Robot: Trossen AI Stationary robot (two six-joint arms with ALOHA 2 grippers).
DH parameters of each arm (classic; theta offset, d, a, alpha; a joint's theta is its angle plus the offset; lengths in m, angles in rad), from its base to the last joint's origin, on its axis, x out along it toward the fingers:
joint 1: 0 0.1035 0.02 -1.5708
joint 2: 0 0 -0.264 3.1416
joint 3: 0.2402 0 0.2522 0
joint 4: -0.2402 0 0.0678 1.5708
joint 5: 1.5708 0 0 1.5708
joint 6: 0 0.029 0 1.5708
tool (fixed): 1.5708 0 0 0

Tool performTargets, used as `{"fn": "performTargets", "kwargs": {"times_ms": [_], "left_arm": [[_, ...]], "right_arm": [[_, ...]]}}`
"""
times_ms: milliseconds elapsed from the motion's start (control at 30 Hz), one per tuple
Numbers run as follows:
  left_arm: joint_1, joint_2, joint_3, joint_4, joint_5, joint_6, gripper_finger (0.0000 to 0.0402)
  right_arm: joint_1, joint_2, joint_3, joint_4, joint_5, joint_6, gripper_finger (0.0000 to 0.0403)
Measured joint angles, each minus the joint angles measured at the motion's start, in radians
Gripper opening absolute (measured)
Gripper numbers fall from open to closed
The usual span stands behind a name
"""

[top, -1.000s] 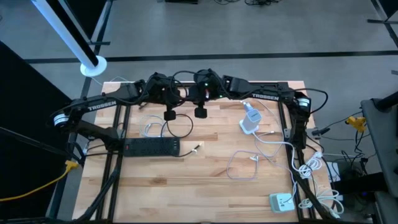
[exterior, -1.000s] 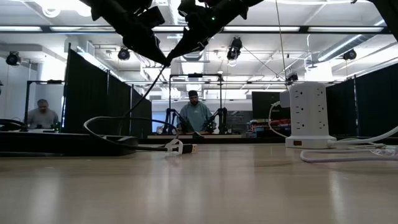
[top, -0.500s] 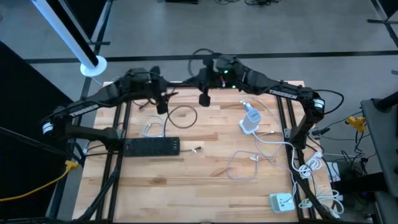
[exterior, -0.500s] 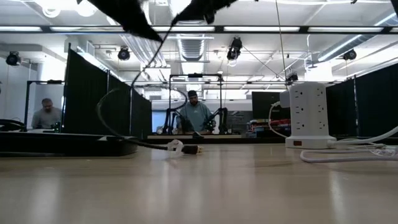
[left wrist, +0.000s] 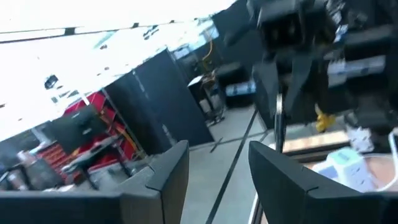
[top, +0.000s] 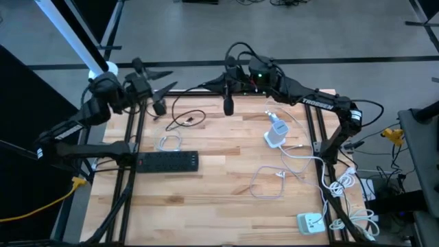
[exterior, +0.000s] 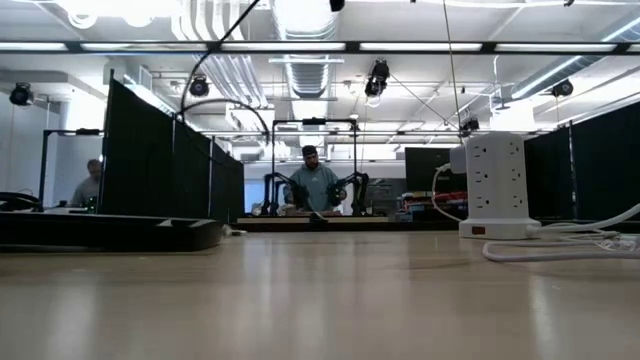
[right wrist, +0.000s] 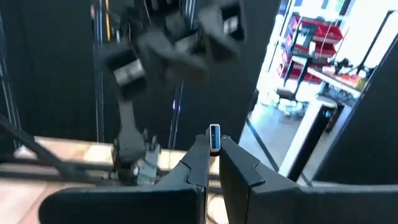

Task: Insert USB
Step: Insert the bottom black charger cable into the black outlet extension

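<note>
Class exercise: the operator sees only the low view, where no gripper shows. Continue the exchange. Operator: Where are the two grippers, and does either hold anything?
Observer: The right gripper hangs near the middle of the table's far edge, shut on the USB plug.
Operator: And the left?
Observer: The left gripper is raised near the far left corner, open and empty.
Operator: Where is the cable?
Observer: Part of the black cable lies on the table between the two grippers.

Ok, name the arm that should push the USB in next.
Right, most likely. The right gripper is already shut on the USB plug, held raised above the table's far edge. The left gripper is open and empty, near the far left corner.
</note>
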Motion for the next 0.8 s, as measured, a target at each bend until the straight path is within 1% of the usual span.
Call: {"fn": "performTargets", "kwargs": {"times_ms": [100,200,267,333,467,533,633,700,800], "left_arm": [[0.002,0.009,-0.001,-0.06,-0.057,0.001,0.0137],[0.011,0.034,-0.002,-0.104,-0.159,0.025,0.0123],[0.024,0.06,-0.011,-0.11,-0.196,0.056,0.0113],[0.029,0.098,-0.012,-0.095,-0.168,0.051,0.0103],[0.028,0.18,-0.012,-0.058,-0.001,-0.001,0.0088],[0.024,0.218,-0.012,-0.05,0.064,-0.034,0.0082],[0.022,0.237,-0.013,-0.057,0.077,-0.057,0.0073],[0.025,0.219,-0.013,-0.061,0.074,-0.055,0.0067],[0.026,0.163,-0.013,-0.064,0.035,-0.03,0.0065]], "right_arm": [[0.002,-0.001,0.0,0.045,-0.037,0.021,0.0006],[0.005,-0.001,0.0,0.091,-0.051,0.05,0.0001],[0.008,-0.001,0.0,0.139,-0.072,0.068,0.0008],[0.009,-0.001,0.0,0.192,-0.095,0.099,0.0008],[0.013,-0.002,0.0,0.193,-0.101,0.12,0.0006],[0.015,-0.002,0.0,0.173,-0.099,0.136,0.0004],[0.015,-0.004,0.001,0.06,-0.088,0.137,0.0003],[0.015,-0.009,0.001,-0.1,-0.039,0.12,0.0002],[0.02,0.002,0.0,-0.335,0.042,0.095,0.0001]]}}
